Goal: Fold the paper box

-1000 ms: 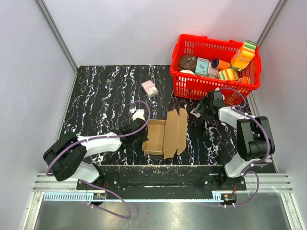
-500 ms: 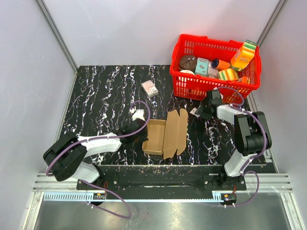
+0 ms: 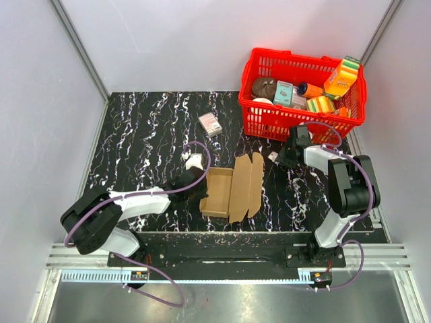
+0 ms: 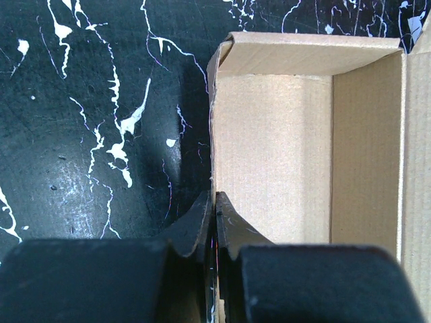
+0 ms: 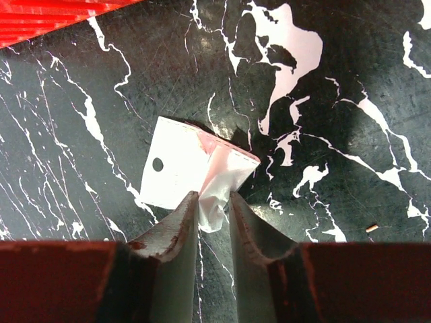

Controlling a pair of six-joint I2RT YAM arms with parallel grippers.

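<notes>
Nearest, the left gripper (image 4: 215, 214) and the paper box (image 3: 234, 187) lie as they did a second ago. The gripper's fingers are pressed together on the upright left wall of the box, which sits near the middle of the black marbled table (image 3: 148, 134). The left part of the box is raised into an open tray and its flaps are spread flat to the right.

Farther right, the right arm has pulled in toward the basket, and the right gripper (image 5: 210, 200) has narrowed from wide apart to a slim gap. It now pinches the crinkled end of a small white packet (image 5: 176, 172) lying on the table.

Farther left lies a small white-and-pink carton (image 3: 211, 124).

At the far right stands the red basket (image 3: 268, 125). It holds an orange-and-yellow carton (image 3: 341, 77), a teal box (image 3: 283, 93), a dark round pack (image 3: 264, 87) and a striped pack (image 3: 320, 104).
</notes>
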